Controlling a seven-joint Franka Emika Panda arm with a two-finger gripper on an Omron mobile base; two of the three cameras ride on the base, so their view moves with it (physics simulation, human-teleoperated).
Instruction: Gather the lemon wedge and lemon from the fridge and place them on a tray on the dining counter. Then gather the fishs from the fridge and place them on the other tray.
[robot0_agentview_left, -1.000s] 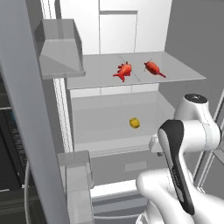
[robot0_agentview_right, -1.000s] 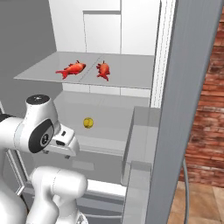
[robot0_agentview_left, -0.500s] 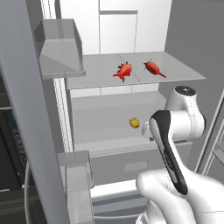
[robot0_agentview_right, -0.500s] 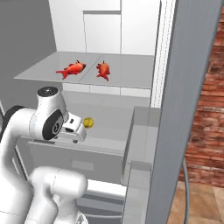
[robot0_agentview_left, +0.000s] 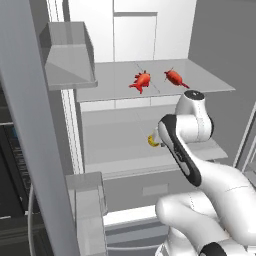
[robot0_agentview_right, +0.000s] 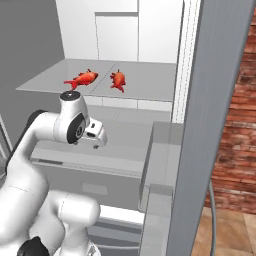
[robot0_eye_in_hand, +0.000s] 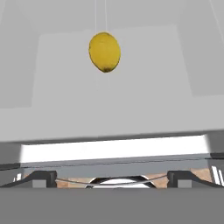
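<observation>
- Since the earlier frame: arm swung forward into the fridge (robot0_agentview_left: 125, 30), now partly covering the lemon (robot0_agentview_left: 152, 141).
- Step in hand: approach to lemon; nothing gathered yet.
- Lemon (robot0_eye_in_hand: 105, 51): smooth, oval, yellow, on pale lower shelf, well ahead of tool (robot0_eye_in_hand: 113, 177).
- Tool: spread wide, empty.
- Next: advance, straddle fruit, clamp gently; rounded skin likely to roll.
- Fishs (robot0_agentview_left: 142, 81): red-orange, finned, on upper shelf.
</observation>
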